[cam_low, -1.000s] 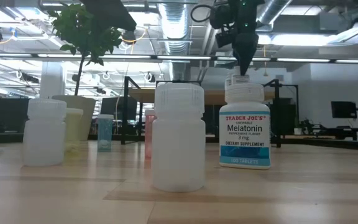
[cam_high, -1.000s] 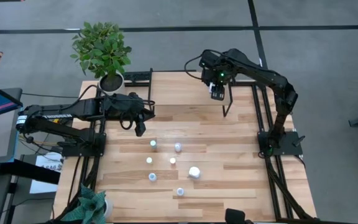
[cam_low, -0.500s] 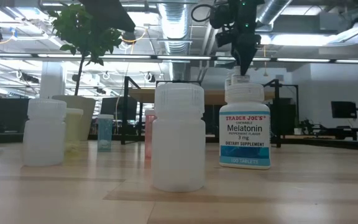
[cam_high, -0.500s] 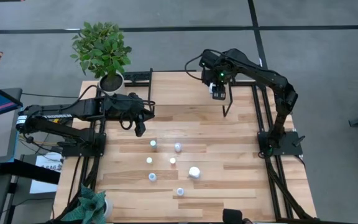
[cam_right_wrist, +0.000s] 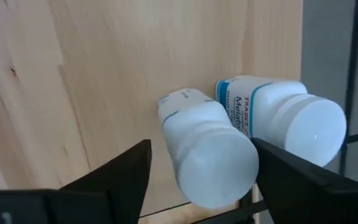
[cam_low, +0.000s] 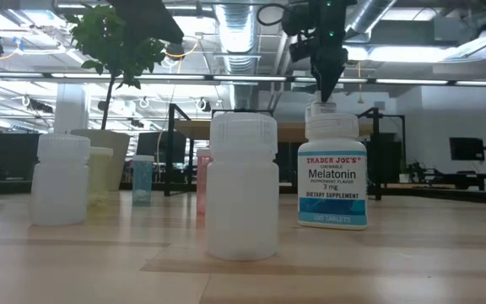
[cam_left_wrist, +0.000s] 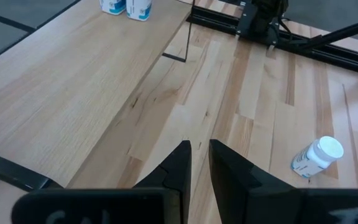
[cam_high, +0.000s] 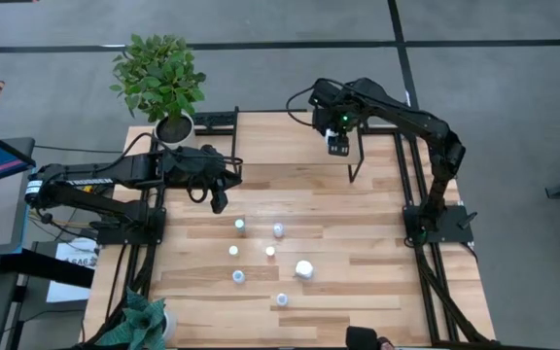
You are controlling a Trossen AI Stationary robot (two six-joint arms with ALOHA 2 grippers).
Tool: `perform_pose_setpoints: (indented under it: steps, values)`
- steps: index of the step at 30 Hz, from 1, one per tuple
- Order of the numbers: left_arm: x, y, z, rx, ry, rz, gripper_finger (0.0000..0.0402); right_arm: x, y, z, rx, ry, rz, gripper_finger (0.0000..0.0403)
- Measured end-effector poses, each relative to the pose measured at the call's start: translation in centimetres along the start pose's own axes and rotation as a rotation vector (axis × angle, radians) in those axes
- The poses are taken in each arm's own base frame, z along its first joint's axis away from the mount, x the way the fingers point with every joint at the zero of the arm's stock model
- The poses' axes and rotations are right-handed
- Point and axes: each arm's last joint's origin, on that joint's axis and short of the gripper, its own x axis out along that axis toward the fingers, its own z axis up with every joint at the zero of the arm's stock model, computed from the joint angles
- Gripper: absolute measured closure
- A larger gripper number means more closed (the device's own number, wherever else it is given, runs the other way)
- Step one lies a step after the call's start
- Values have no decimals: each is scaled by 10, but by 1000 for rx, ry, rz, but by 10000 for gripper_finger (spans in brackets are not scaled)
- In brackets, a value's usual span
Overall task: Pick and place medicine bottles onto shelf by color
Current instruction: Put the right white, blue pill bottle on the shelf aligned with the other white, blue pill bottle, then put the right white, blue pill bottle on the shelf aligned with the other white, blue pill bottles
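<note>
Two white medicine bottles [cam_right_wrist: 210, 155] [cam_right_wrist: 291, 124] stand side by side on the shelf [cam_high: 280, 136] near its right end. My right gripper [cam_high: 338, 146] hangs over them, pointing steeply down. It is open, with one finger on either side of the nearer bottle [cam_right_wrist: 201, 146]. Several more bottles stand on the table's middle, white ones [cam_low: 243, 186] [cam_low: 61, 179] and thinner blue [cam_low: 143, 179] and red [cam_low: 202, 179] vials. All the white bottles stand upright. My left gripper [cam_high: 220, 199] is shut and hovers over the table's left part with nothing in it.
A potted plant [cam_high: 168, 78] stands at the table's far left corner, beside the shelf's left end. A second plant [cam_high: 144, 326] is at the near left corner. Black frame rails [cam_high: 411, 185] run along the right edge. Bare wood lies between the shelf and the bottles.
My right gripper has turned a little above the shelf's two white bottles without leaving its place. The bottles on the table and my left arm have kept still.
</note>
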Motion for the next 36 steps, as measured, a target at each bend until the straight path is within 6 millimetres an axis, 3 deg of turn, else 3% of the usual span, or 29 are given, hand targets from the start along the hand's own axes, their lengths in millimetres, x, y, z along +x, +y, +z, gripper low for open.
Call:
perform_pose_setpoints:
  steps: [6, 12, 23, 30, 33, 36]
  values:
    - [0, 0, 0, 0, 0, 0, 359, -4, 9, 4, -13, 64, -163, 100]
    - [0, 0, 0, 0, 0, 0, 359, -18, 21, 10, -34, 40, -185, 100]
    - [0, 0, 0, 0, -1, 0, 359, -82, 24, 3, 116, -100, -215, 100]
    - [0, 0, 0, -15, 0, 0, 359, -121, 35, -22, 373, -259, -96, 100]
    - [0, 0, 0, -14, 1, 0, 359, -140, 46, -36, 497, -332, 54, 100]
    - [0, 0, 0, -14, 2, 0, 359, -159, 64, -47, 506, -391, 229, 100]
